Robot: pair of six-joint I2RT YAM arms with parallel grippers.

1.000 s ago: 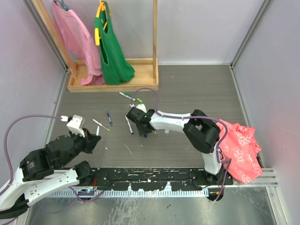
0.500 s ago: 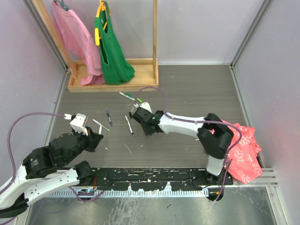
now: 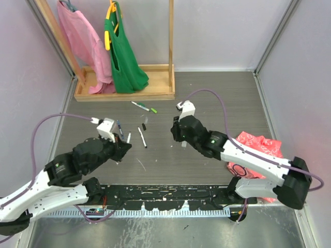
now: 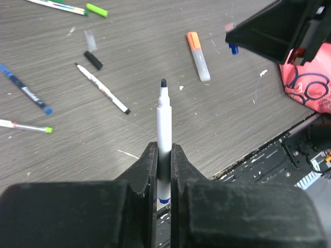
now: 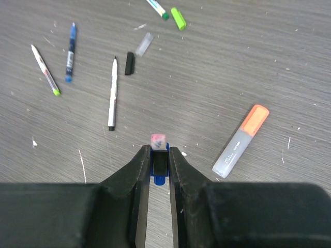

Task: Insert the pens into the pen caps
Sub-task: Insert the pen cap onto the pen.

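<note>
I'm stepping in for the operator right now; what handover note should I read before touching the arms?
Left gripper: shut on a white pen, bare tip pointing away.
Right gripper: shut on a blue cap.
The two are apart, not yet joined.
Lying loose: black cap beside a black-tipped pen, light green cap by a green-ended pen, blue pen, orange pen.
Left to do: mate the held pair, then cap the loose pens.
</note>
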